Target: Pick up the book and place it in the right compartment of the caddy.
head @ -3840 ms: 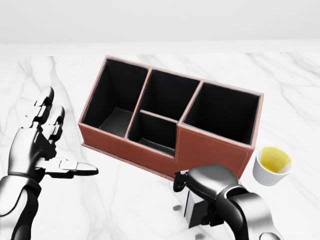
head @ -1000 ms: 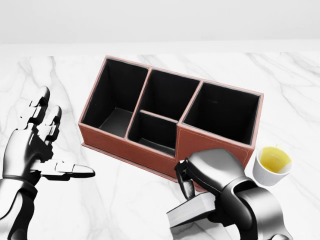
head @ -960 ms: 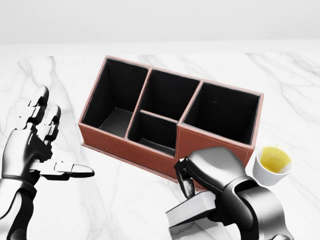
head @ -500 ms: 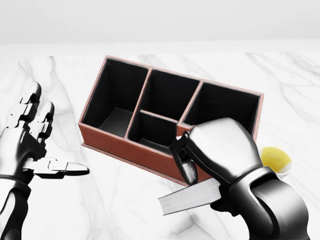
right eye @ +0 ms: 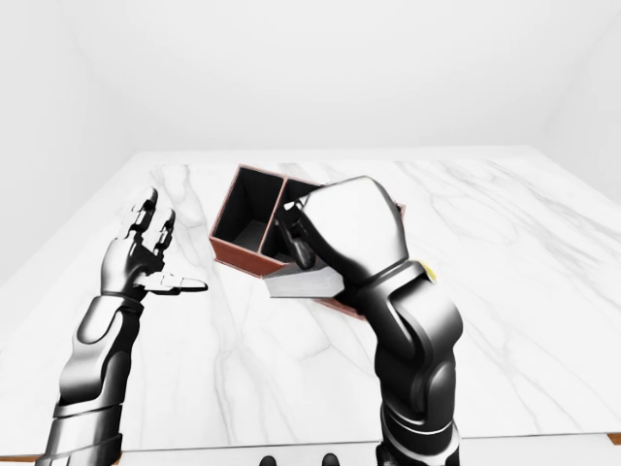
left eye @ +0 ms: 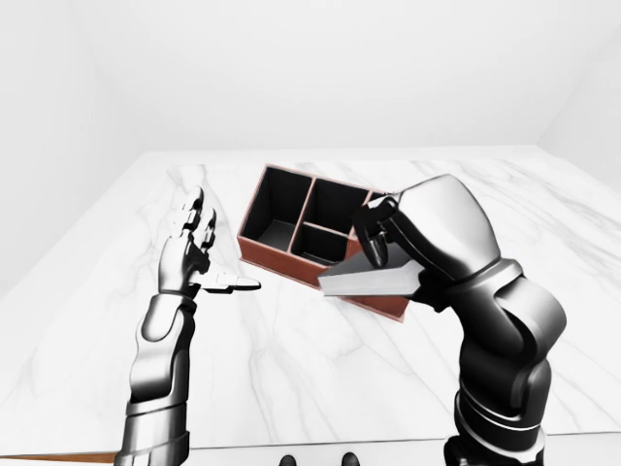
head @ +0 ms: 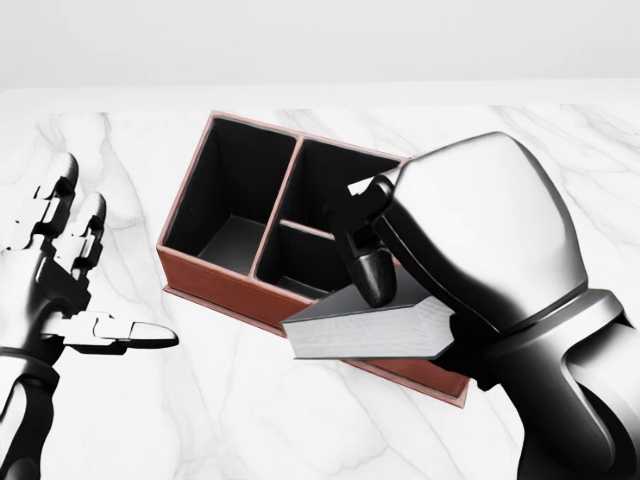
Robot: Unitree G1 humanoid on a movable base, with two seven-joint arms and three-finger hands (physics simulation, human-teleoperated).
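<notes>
The right hand (head: 400, 275) has its fingers clamped round the book (head: 365, 328), which hangs in the air, page edges toward the camera, tilted a touch. In the head view it sits over the lower edge of the brown caddy (head: 215, 285), the hand and arm hiding the right compartment. Over on the left, the left hand (head: 65, 285) is wide open, fingers spread, thumb out, hovering above the white marble bench (head: 200, 410) well apart from the caddy.
</notes>
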